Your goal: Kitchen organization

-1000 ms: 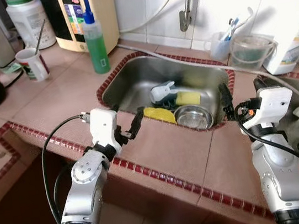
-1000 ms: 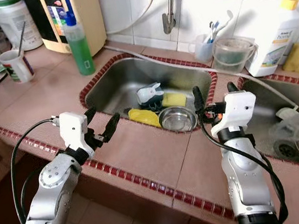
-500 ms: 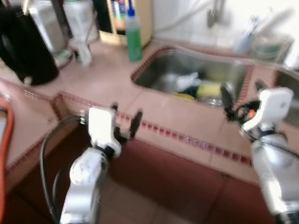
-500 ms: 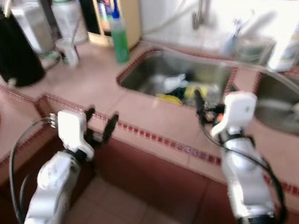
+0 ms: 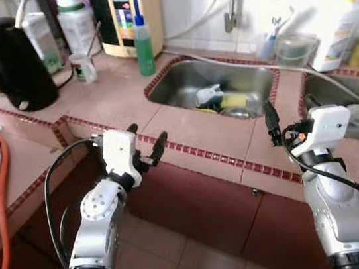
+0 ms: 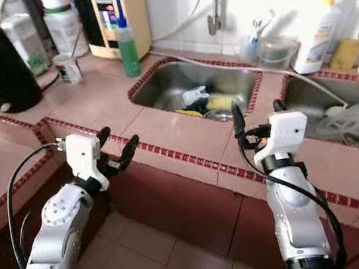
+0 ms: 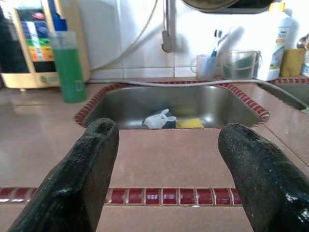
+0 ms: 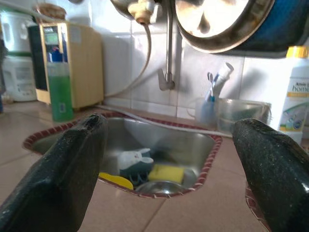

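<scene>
A: Spreading wide, the left gripper (image 5: pixel 146 147) and right gripper (image 8: pixel 169 145) are held empty before the counter.

B: At frame centre, the sink (image 6: pixel 160 90) holds a yellow sponge (image 8: pixel 166 172), judged soft and light, and a steel bowl (image 6: pixel 221 114), judged slippery; its rim is best pinched.

A sink (image 5: pixel 179 81) is set into the tiled counter (image 5: pixel 185 124) ahead, with a sponge (image 5: pixel 232 101) and a small bowl (image 5: pixel 243 111) lying in it and a tap (image 5: pixel 230 17) on the wall behind it. To the left of the sink stands a soap bottle (image 5: pixel 144 44), then a cup (image 5: pixel 83 66) and, farther left, a kettle (image 5: pixel 12 64); behind the sink's right corner sit a toothbrush holder (image 5: pixel 266 45) and a tub (image 5: pixel 293 50), with a detergent bottle (image 5: pixel 332 32) beside them. The left gripper (image 5: pixel 147 154) hangs before the counter edge, and the right gripper (image 5: pixel 284 116) sits above the counter, right of the sink.
</scene>
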`<state>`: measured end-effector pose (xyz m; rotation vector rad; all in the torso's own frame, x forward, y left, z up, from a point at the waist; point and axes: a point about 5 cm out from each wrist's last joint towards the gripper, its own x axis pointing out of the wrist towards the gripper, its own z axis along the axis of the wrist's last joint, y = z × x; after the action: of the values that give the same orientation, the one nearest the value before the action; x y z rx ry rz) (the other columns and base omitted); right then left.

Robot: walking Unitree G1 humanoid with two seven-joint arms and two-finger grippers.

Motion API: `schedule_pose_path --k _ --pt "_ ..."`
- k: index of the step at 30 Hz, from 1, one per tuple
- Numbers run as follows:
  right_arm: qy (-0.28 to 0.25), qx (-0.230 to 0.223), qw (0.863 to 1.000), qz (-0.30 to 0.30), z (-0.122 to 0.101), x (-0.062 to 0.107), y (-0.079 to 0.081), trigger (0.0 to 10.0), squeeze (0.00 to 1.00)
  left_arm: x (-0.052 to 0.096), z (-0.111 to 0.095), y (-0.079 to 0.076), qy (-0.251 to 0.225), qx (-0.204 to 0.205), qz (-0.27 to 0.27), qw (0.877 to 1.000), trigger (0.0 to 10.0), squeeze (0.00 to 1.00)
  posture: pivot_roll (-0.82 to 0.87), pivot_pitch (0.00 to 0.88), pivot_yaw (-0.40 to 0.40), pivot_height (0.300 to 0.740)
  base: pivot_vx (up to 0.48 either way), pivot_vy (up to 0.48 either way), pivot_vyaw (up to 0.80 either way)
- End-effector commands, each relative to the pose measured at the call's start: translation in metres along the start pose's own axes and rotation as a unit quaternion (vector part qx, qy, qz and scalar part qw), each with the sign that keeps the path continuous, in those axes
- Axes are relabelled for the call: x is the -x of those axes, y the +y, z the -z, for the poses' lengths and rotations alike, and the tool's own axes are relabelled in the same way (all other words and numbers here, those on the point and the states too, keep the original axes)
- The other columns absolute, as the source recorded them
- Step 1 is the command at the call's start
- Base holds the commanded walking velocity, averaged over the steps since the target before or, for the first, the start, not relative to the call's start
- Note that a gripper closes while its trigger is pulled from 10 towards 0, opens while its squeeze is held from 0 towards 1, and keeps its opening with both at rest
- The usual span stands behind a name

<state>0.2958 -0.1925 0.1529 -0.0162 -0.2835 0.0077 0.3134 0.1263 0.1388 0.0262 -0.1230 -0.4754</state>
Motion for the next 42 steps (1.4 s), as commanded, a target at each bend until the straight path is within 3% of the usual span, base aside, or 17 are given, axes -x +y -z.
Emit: schedule_pose_path --k 1,7,14,24,29,32,33,34,36,39,42 --pt "0.014 0.002 1.000 -0.002 0.003 0.001 -0.001 10.0 0.00 -0.002 -0.001 0.000 0.000 -0.008 0.007 1.000 10.0 0.00 0.01 0.000 0.013 0.740 0.000 0.000 -0.77" --pt "0.028 0.010 1.000 -0.009 0.008 0.004 0.001 10.0 0.00 0.001 0.001 -0.001 0.001 -0.004 0.014 1.000 10.0 0.00 0.01 0.000 0.013 0.740 0.000 0.000 -0.77" --pt "0.058 0.043 0.996 -0.050 0.022 0.015 0.015 10.0 0.00 0.007 0.010 0.001 0.008 -0.016 0.023 1.000 10.0 0.00 0.01 0.000 0.007 0.740 0.000 0.000 -0.73" --pt "0.130 0.083 0.978 -0.140 0.065 0.051 0.032 10.0 0.00 0.035 0.038 -0.004 -0.004 0.001 0.052 0.999 10.0 0.00 0.01 0.000 -0.004 0.740 0.000 0.000 -0.69" --pt "0.122 0.070 0.968 -0.206 0.065 0.058 0.043 10.0 0.00 0.040 0.036 -0.009 -0.017 0.000 0.088 0.996 10.0 0.00 0.02 0.000 -0.009 0.740 0.000 0.000 -0.65" --pt "0.118 0.058 0.948 -0.289 0.062 0.067 0.057 10.0 0.00 0.045 0.038 -0.014 -0.018 -0.006 0.118 0.993 10.0 0.00 0.02 0.000 -0.011 0.740 0.000 0.000 -0.65" --pt "0.122 0.063 0.931 -0.339 0.064 0.075 0.064 10.0 0.00 0.048 0.038 -0.018 -0.022 -0.012 0.140 0.990 10.0 0.00 0.02 0.000 -0.014 0.740 0.000 0.000 -0.66" --pt "0.122 0.063 0.931 -0.339 0.064 0.075 0.064 10.0 0.00 0.048 0.038 -0.018 -0.022 -0.012 0.140 0.990 10.0 0.00 0.02 0.000 -0.014 0.740 0.000 0.000 -0.66" --pt "0.165 0.064 0.892 -0.415 0.077 0.093 0.068 10.0 0.00 0.058 0.046 -0.031 -0.004 -0.037 0.204 0.978 10.0 0.00 0.02 0.000 -0.016 0.740 0.000 0.000 -0.67" --pt "0.201 0.074 0.870 -0.444 0.092 0.103 0.064 10.0 0.00 0.069 0.060 -0.040 0.026 -0.063 0.256 0.964 10.0 0.00 0.02 0.000 -0.019 0.740 0.000 0.000 -0.67" --pt "0.235 0.065 0.862 -0.444 0.104 0.109 0.060 10.0 0.00 0.078 0.074 -0.045 0.055 -0.077 0.282 0.955 10.0 0.00 0.02 0.000 -0.021 0.740 0.000 0.000 -0.66"
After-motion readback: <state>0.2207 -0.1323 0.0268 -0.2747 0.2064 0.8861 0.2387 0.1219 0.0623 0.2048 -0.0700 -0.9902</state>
